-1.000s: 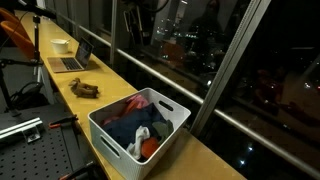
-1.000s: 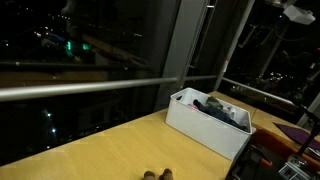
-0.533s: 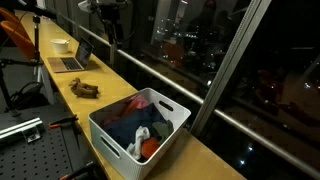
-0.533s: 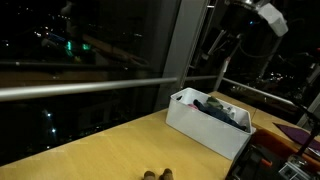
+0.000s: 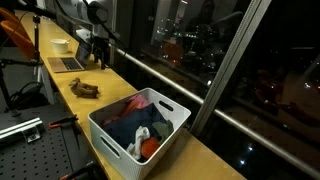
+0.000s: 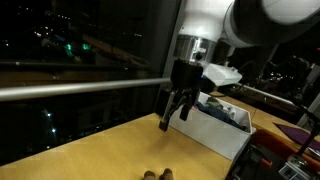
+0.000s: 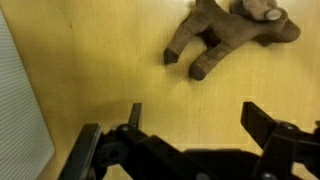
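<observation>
Lying across wrist view, brown toy animal (image 7: 225, 30), legs toward gripper (image 7: 190, 112); jaws spread, empty; head seemingly right.

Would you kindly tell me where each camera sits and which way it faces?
Exterior view: past the basket, looking along the counter; arm and gripper show far off.
Exterior view: low on the counter, facing the window; arm and open gripper show.
Wrist view: straight down at the toy; open fingers show.
All share the toy.
</observation>
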You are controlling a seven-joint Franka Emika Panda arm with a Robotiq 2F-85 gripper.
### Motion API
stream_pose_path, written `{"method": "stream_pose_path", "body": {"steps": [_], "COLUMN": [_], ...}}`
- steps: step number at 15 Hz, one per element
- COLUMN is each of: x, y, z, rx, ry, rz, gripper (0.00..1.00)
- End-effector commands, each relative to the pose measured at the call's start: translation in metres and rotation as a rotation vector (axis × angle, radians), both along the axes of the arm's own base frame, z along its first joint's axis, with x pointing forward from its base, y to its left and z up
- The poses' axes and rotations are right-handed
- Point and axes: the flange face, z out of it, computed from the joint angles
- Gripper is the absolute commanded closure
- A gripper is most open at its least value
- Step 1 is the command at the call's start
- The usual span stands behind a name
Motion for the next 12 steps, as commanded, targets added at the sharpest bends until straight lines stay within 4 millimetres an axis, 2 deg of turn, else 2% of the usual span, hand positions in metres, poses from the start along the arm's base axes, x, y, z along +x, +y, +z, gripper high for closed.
{"method": "stream_pose_path", "body": {"steps": [1, 3, 6, 9, 12], "x": [0.013, 0.014, 0.016, 0.018, 0.018], "y": [0.048, 0.074, 0.095, 0.101, 0.096], "z": [-0.048, -0.073, -0.095, -0.106, -0.112], "rx": [0.007, 0.010, 0.008, 0.003, -0.013], "ry": [0.090, 0.124, 0.165, 0.204, 0.255], "rz": [0.061, 0.094, 0.125, 0.129, 0.109], "gripper": [0.00, 0.00, 0.00, 0.00, 0.00]}}
